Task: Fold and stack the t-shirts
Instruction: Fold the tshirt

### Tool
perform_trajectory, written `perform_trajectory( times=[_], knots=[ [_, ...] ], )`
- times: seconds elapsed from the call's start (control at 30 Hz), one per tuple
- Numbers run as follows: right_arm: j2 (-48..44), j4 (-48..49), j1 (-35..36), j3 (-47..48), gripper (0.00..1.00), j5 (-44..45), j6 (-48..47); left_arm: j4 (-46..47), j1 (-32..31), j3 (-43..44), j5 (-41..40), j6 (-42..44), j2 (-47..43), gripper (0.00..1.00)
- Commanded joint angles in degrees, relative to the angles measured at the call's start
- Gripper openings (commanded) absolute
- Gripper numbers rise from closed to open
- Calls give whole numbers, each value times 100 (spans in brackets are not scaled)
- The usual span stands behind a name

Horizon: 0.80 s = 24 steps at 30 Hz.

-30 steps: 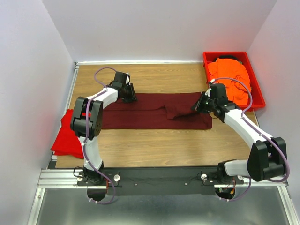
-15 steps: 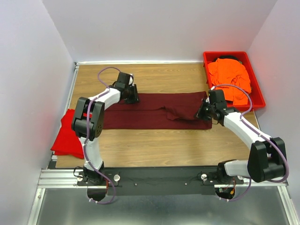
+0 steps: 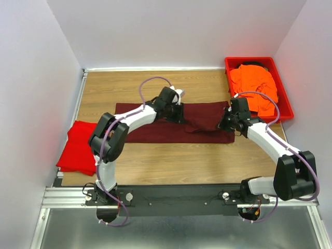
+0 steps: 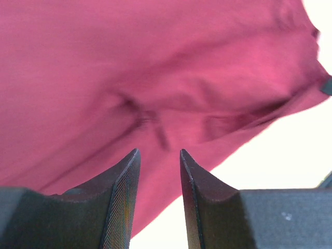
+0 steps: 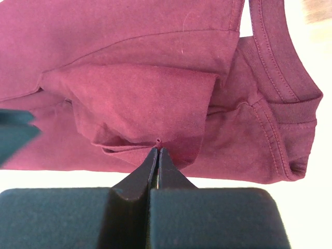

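Observation:
The dark maroon t-shirt (image 3: 150, 132) lies spread lengthwise across the middle of the table, with a folded flap near its right end. My left gripper (image 3: 176, 111) hovers over its middle. In the left wrist view it (image 4: 159, 151) is open, with only cloth (image 4: 155, 62) beyond the gap. My right gripper (image 3: 224, 123) is at the shirt's right end. The right wrist view shows it (image 5: 157, 149) shut on a small pinch of the folded flap (image 5: 145, 93), beside the collar (image 5: 290, 98). The bright red t-shirt (image 3: 78, 150) lies at the table's left edge. The orange t-shirt (image 3: 254, 85) is heaped in the bin.
A rigid red plastic bin (image 3: 285, 98) stands at the back right corner, close to my right forearm. Walls close in the table on the left, back and right. Bare wood (image 3: 181, 161) runs between the maroon shirt and the arm bases.
My left arm has swung right, from the maroon shirt's far left corner to above its middle. The right gripper shifted slightly toward the near side early on, still pinching the flap.

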Motion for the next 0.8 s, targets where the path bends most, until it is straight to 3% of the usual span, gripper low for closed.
perform_trajectory(
  times=[0.0, 0.77],
  knots=[
    [87, -118, 23, 153, 4, 197, -66, 218, -296, 173, 339, -146, 368, 46],
    [131, -109, 23, 145, 4, 162, -101, 157, -569, 367, -205, -612, 808, 47]
  ],
)
